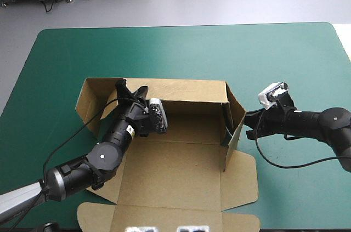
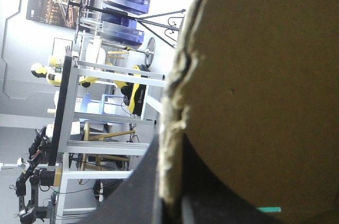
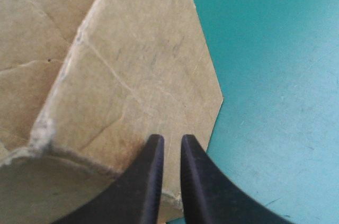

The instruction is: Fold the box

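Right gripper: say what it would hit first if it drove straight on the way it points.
The box: the outer face of its raised right wall lies directly ahead of the right gripper. It may already be touching the board; depth is unclear.

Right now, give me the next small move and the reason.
Probably ease the right gripper inward, pushing the box's side flap toward the far wall. The flap stands tilted and not yet tucked, while the left gripper pinches that wall upright.
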You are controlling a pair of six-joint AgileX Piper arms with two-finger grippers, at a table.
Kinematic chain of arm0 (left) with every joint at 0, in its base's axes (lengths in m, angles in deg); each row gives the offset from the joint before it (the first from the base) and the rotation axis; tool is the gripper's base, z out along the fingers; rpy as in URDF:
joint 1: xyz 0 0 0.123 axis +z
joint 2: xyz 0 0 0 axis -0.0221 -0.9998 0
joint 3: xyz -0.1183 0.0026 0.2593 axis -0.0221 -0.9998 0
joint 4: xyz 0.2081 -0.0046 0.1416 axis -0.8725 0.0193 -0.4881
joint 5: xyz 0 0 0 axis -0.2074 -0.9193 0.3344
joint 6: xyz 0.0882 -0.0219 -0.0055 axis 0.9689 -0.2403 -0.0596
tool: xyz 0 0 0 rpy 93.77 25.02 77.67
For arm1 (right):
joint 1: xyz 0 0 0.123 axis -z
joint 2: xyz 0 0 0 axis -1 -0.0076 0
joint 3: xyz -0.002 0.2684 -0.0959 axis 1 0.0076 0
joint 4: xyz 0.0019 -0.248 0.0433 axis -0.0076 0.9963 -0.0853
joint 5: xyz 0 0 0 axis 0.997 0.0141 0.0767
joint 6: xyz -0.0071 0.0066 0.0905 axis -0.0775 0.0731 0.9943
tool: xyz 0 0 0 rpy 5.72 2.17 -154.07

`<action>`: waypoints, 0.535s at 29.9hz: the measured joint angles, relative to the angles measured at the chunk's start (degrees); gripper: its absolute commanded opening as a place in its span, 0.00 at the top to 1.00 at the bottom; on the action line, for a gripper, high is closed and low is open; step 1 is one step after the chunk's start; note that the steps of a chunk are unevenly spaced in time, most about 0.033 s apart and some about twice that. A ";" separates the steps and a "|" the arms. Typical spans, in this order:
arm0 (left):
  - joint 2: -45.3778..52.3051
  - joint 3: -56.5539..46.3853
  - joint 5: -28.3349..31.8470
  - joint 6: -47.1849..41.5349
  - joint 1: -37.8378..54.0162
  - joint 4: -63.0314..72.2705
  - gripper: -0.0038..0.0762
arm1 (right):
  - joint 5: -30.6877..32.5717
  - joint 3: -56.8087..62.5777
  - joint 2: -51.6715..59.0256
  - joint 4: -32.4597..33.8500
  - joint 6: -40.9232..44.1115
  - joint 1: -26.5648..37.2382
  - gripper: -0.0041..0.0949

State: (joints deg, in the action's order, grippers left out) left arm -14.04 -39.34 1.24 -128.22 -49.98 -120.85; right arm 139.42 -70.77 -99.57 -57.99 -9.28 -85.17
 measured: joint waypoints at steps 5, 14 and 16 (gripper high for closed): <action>0.00 0.00 0.02 0.05 0.00 0.00 0.97 | 3.33 0.00 0.00 0.60 -0.69 0.00 0.56; 0.00 0.00 0.18 3.15 0.00 0.00 0.97 | 8.74 0.07 0.00 1.04 -3.69 0.00 0.56; 0.00 0.00 0.29 4.25 0.00 0.05 0.97 | 8.79 0.07 0.00 1.04 -4.13 -0.24 0.56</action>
State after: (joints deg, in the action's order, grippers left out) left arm -14.04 -39.34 1.53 -123.97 -49.98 -120.79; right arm 148.21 -70.70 -99.57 -56.95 -13.41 -85.41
